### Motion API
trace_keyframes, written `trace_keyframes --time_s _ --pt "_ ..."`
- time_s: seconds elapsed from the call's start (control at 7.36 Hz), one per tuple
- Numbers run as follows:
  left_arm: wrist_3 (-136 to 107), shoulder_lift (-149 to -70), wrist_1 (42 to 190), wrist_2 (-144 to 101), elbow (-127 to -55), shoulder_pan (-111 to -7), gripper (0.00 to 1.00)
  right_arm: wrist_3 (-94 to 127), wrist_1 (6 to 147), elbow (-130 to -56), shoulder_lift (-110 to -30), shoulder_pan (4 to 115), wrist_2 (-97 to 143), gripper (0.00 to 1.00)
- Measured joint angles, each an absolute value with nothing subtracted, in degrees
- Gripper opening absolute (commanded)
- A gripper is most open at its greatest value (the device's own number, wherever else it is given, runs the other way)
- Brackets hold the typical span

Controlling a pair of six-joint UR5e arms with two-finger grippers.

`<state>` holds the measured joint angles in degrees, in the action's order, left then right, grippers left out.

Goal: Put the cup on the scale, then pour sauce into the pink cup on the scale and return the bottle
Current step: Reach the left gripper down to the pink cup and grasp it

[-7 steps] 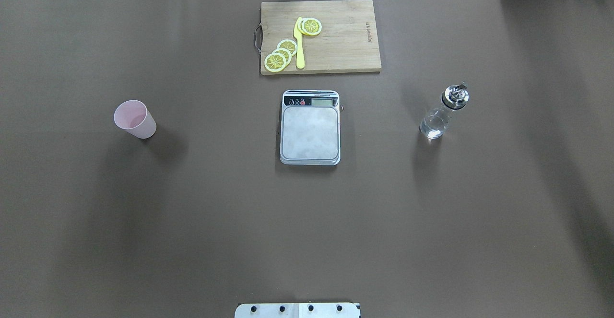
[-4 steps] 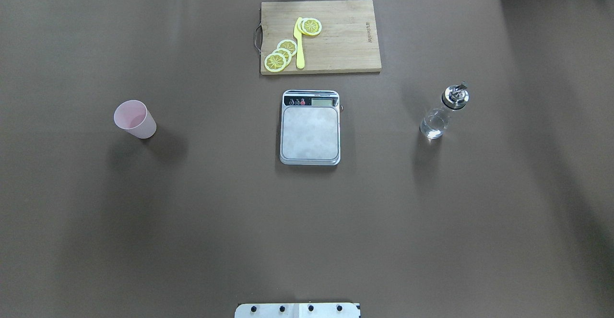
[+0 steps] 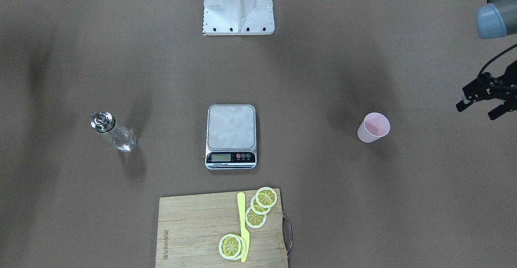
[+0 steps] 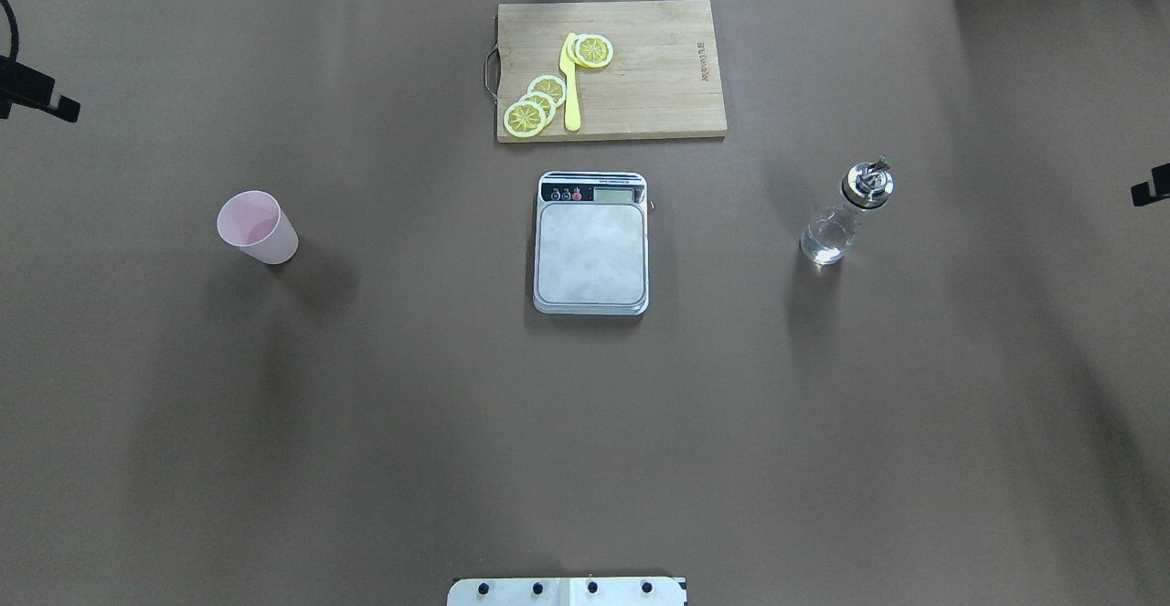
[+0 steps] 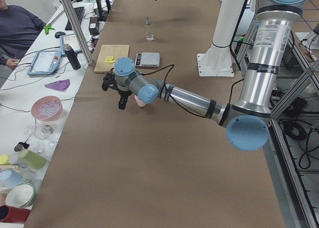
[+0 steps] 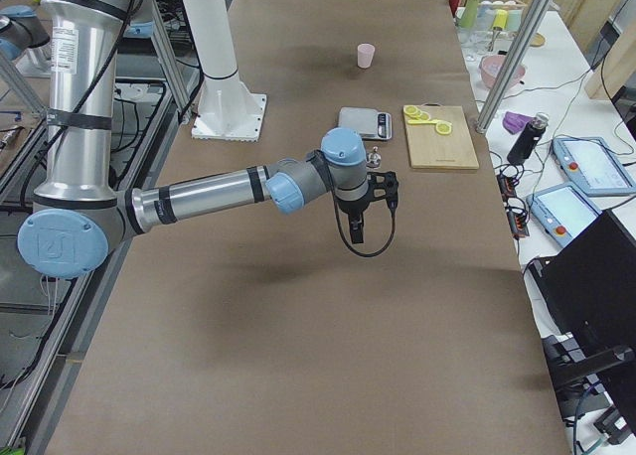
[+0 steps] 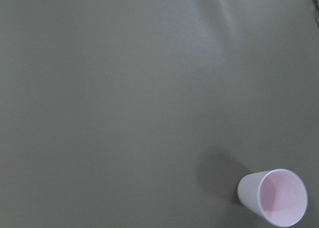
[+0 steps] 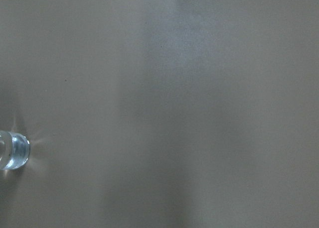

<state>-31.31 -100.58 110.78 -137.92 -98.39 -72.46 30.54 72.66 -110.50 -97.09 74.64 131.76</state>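
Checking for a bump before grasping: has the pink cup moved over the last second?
No. In the overhead view the cup stands just as far left of the scale as before.

Table contents, counted.
There were one cup (image 4: 258,227), one scale (image 4: 591,254), one bottle (image 4: 836,222), one cutting board (image 4: 658,76), one yellow knife (image 4: 571,94), five lemon slices (image 4: 525,118).

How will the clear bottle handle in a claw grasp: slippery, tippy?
The bottle looks like smooth glass, so probably slippery and breakable. It stands upright, tall for its narrow base, with a metal collar on top: likely to tip if pushed high. The sauce inside would probably slosh when tilted.
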Motion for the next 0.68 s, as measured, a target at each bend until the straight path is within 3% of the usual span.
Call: trace_keyframes --time_s 0.68 --pt "-43.09 -104.57 111.95 -123.79 -97.96 -59.13 0.97 31.38 72.33 -110.83 -97.79 74.1 131.9 1.0"
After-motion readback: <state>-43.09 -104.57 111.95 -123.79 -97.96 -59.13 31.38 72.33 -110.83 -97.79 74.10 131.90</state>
